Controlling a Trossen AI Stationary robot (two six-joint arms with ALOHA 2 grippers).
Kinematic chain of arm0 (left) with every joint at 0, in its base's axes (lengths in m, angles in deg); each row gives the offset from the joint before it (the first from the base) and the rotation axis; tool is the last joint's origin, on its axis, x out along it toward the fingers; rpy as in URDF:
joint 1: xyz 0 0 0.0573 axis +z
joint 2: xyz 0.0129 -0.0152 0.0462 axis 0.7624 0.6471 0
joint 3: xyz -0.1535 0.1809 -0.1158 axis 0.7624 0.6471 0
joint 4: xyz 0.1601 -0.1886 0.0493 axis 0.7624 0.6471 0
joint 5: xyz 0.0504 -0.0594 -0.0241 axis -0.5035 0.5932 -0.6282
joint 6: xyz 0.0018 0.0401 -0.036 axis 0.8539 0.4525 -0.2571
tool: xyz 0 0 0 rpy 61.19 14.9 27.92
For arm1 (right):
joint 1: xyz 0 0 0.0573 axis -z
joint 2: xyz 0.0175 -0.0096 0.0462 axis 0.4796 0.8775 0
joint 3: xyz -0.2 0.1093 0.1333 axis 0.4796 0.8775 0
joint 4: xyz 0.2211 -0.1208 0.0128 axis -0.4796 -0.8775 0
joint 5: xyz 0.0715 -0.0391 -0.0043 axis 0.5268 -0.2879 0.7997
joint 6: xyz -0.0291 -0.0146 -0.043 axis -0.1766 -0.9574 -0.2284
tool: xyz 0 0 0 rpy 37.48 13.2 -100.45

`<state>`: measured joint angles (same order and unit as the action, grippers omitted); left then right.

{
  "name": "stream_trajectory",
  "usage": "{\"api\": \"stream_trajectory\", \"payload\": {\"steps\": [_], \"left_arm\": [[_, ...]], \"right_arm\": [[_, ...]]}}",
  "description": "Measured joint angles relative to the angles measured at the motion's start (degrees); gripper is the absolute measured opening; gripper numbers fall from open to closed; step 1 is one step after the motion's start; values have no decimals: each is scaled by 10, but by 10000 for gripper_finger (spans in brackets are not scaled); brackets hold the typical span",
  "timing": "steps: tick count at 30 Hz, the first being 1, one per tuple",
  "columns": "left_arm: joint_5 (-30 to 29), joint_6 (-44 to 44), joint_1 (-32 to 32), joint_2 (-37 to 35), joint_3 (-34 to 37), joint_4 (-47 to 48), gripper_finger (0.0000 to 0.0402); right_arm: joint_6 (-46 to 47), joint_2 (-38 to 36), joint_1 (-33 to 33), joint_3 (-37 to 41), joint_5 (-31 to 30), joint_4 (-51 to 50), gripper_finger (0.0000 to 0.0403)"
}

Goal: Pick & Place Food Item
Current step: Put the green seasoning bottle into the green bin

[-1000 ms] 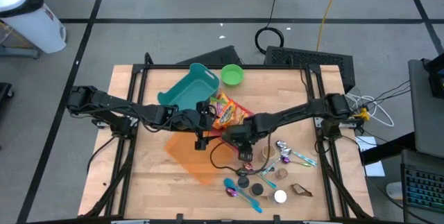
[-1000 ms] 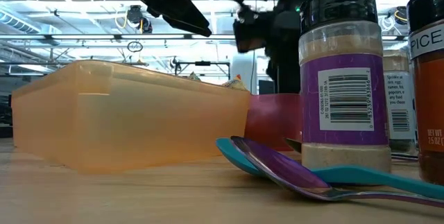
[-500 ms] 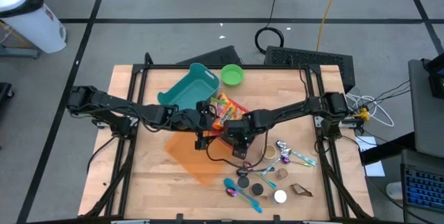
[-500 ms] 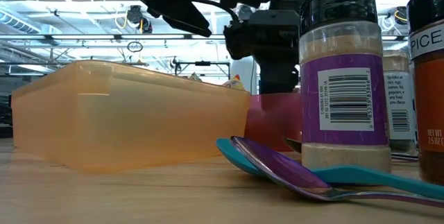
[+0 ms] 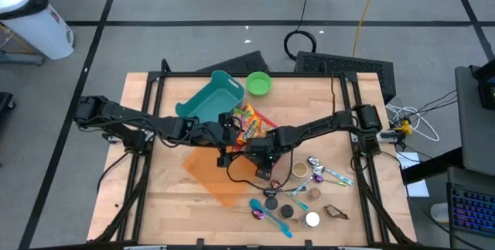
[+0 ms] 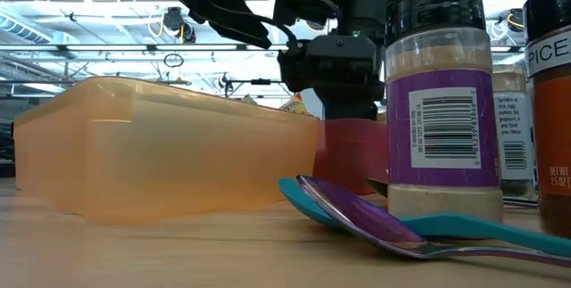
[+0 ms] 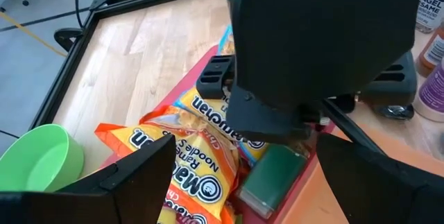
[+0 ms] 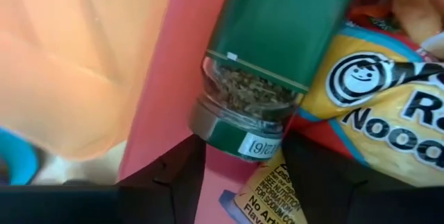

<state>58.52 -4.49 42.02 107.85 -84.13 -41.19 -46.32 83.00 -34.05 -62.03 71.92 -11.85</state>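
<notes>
Two arms meet over the middle of the wooden table (image 5: pixel 170 203). On the left, the left gripper (image 5: pixel 232 121) hangs with its fingers spread wide and nothing between them, high above the ramen noodle packs (image 7: pixel 182 156). These packs lie in a red tray (image 8: pixel 170 78), near the teal bin (image 5: pixel 210 99) and the green bowl (image 5: pixel 258 83). A green-capped spice jar (image 8: pixel 267 57) lies on its side in the same tray. To the right, the right gripper (image 5: pixel 261 155) is low over this jar, fingers partly open on either side of its end; I cannot tell if they already press it. An orange container (image 6: pixel 169 150) lies just left of the tray.
</notes>
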Motion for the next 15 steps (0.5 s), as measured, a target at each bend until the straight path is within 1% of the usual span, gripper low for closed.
{"api": "stream_trajectory", "payload": {"steps": [2, 5, 8, 13, 15], "left_arm": [[0, 0, 0, 0, 0, 0, 354], [0, 0, 0, 0, 0, 0, 354], [0, 0, 0, 0, 0, 0, 354], [0, 0, 0, 0, 0, 0, 354], [0, 0, 0, 0, 0, 0, 354]], "right_arm": [[0, 0, 0, 1, -17, 1, 172], [-6, 1, 0, 7, -24, 13, 143], [-14, 0, 0, 23, -28, 45, 103], [-33, -10, 1, 26, -31, 47, 25], [-44, -18, 1, 27, -30, 47, 7]]}}
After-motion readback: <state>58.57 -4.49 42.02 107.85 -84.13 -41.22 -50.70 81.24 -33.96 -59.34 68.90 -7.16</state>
